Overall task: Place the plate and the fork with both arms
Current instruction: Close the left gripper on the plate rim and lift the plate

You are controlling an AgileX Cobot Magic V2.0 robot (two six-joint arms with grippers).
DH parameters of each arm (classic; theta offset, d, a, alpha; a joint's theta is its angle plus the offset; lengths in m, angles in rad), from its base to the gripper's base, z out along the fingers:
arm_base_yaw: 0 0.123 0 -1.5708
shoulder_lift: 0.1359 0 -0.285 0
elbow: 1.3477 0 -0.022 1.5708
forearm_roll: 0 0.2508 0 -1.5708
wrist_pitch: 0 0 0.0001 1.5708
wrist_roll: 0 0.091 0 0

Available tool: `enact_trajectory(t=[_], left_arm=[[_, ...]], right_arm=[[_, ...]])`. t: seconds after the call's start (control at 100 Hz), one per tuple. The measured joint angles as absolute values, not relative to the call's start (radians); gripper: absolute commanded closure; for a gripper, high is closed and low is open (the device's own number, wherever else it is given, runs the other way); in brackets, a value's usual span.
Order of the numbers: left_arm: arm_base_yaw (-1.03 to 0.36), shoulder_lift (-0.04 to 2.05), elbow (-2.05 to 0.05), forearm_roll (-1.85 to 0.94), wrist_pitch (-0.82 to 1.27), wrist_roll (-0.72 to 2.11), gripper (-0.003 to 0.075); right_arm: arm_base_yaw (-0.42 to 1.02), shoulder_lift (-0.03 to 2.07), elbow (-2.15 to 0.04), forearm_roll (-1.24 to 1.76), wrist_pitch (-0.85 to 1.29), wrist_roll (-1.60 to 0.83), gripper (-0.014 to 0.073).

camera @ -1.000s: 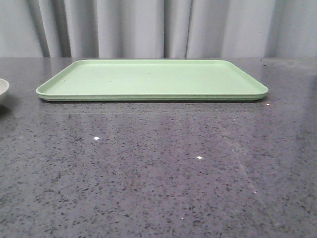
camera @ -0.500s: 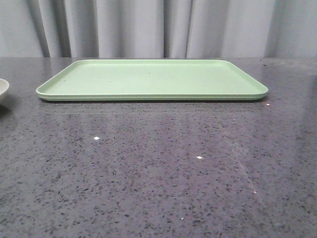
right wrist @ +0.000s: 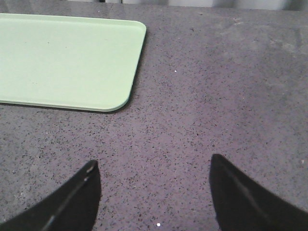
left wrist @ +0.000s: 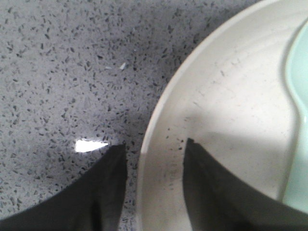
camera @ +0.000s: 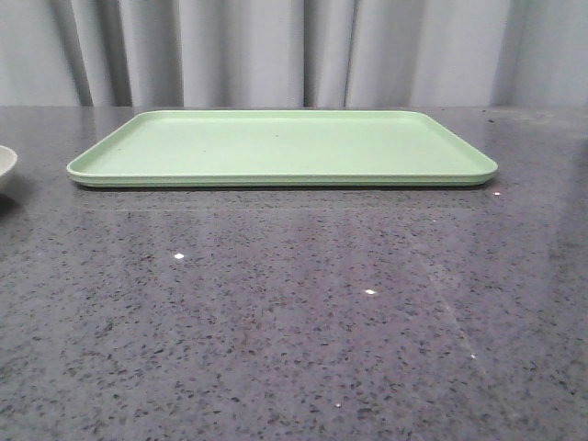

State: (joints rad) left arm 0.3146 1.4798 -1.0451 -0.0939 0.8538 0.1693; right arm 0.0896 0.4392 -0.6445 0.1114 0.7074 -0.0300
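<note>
A dark speckled stone tabletop (camera: 294,312) runs back to a pale grey curtain (camera: 294,50), with a flat light-green tray (camera: 285,147) lying across the far half.

Nearest in the left wrist view, the left gripper (left wrist: 154,149) has its jaws parted to a narrow gap that straddles the rim of the plate (left wrist: 226,110): one finger stands outside on the stone, the other inside the bowl. Whether they already pinch the rim I cannot tell. Beyond the inner finger a pale blue-green utensil (left wrist: 298,120) rests in the plate.

The right gripper (right wrist: 154,178) hangs with its jaws spread wide and empty over bare stone; the tray's corner lies ahead of them and off to one side. The fork is that utensil in the plate, only partly visible.

This looks like the plate grasp. Next the left jaws need to close firmly on the rim and lift level.
</note>
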Motion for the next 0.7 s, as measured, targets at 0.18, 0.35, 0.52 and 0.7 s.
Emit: enact_trajectory(t=[0.18, 0.35, 0.52, 0.7], left_arm=[[0.315, 1.480, -1.045, -0.094, 0.856, 0.169, 0.0669], [0.315, 1.480, -1.051, -0.103, 0.856, 0.169, 0.0740], [0.334, 1.480, -1.052, -0.126, 0.864, 0.171, 0.0739], [0.387, 1.469, -1.052, -0.241, 0.891, 0.267, 0.0739]], right_arm=[[0.090, 0.439, -0.645, 0.111, 0.707, -0.030, 0.0104], [0.090, 0.439, -0.645, 0.111, 0.707, -0.030, 0.0104], [0.090, 0.439, -0.645, 0.111, 0.707, -0.030, 0.0104], [0.090, 0.439, -0.645, 0.111, 0.707, -0.030, 0.0104]])
